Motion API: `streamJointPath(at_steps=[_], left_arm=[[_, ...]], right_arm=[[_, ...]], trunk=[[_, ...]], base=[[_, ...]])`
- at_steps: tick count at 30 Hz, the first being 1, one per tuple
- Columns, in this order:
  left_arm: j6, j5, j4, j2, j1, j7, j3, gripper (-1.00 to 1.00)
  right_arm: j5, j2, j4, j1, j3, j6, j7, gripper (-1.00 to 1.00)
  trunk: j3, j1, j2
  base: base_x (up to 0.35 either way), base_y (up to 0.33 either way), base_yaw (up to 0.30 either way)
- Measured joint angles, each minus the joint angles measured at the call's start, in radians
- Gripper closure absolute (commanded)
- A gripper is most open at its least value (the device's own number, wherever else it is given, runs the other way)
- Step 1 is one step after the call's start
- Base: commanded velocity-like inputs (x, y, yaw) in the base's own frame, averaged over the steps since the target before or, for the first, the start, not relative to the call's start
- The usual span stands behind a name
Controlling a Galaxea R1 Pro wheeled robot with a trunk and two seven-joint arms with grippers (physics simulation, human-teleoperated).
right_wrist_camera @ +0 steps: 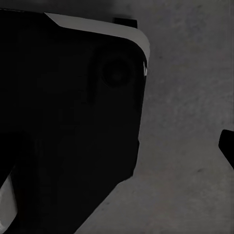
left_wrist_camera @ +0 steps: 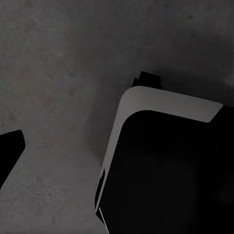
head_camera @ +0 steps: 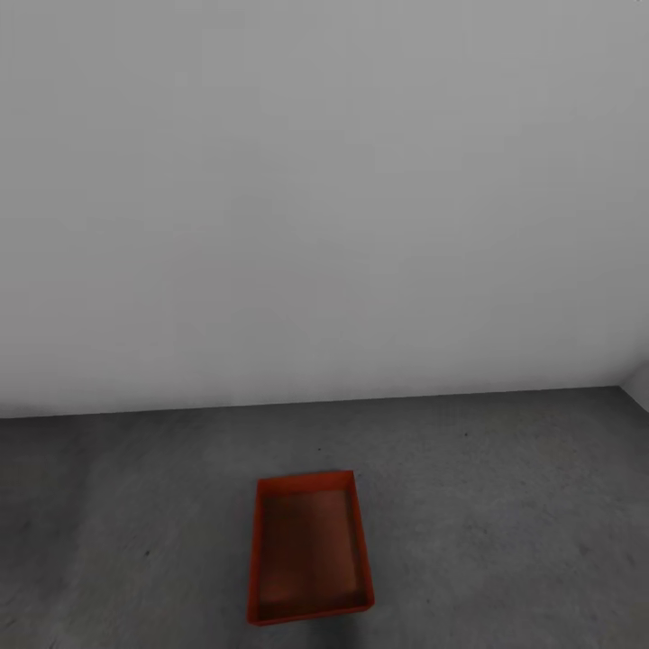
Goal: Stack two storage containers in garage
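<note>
Garage: one container (head_camera: 309, 551) sits flat on the floor (head_camera: 505, 505), open side up, low in the head view and a little left of centre, apart from the white wall (head_camera: 324, 198) behind it. It looks empty; nothing is stacked in or on it. Its long axis runs away from the robot toward the wall, a short end nearest the robot. Its near edge sits close to the frame's bottom edge. No arm reaches into the head view, so I cannot place the container relative to either set of jaws, nor judge which arm is nearer; it lies roughly midway, marginally to the left side. Each wrist camera looks down at speckled concrete past a large dark body with a pale rim (left_wrist_camera: 165, 105), likely part of the robot's own base, though too dark to be sure. A black sliver at the left wrist frame's edge (left_wrist_camera: 9, 151) and another at the right wrist frame's edge (right_wrist_camera: 228, 146) may be finger tips; they are cut off, so how far either set of jaws stands open I cannot tell, nor whether anything is held. Judgement: first container placed; the stacking step is not yet done.
</note>
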Motion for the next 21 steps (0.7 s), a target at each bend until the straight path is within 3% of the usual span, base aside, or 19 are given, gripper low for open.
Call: streamJointPath(at_steps=[21], left_arm=[[-0.003, 0.000, -0.001, 0.002, 0.000, 0.000, 0.000, -1.00]], right_arm=[[-0.003, 0.005, 0.001, 0.000, 0.000, -0.004, 0.012, -1.00]], trunk=[[0.032, 0.000, 0.000]], base=[[0.000, 0.000, 0.000]])
